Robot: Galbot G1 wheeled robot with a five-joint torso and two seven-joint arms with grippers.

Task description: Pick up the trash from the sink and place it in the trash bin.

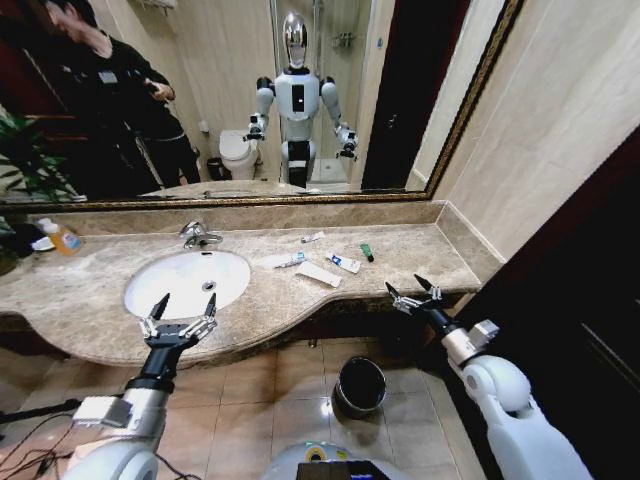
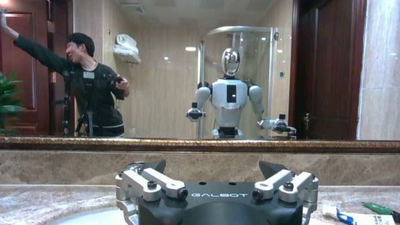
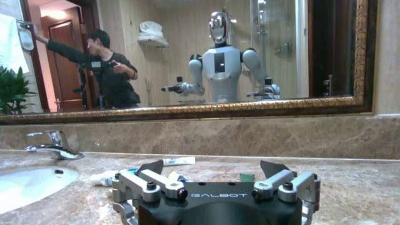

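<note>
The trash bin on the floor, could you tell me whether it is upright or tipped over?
Upright: the trash bin stands on the floor tiles, its round mouth facing up.

The sink (image 1: 185,283) is a wide oval white basin, set into the beige-brown marble tabletop with a chrome faucet (image 1: 199,235) at its back rim. The trash lies on the marble beside the basin, not in it: a flat white packet (image 1: 318,274), a white tube with blue marks (image 1: 345,263), a dark green piece (image 1: 367,253), and two smaller white tubes (image 1: 292,261) (image 1: 313,237). The trash bin (image 1: 360,386), round and black with a shiny rim, stands upright on the tiled floor below.
</note>
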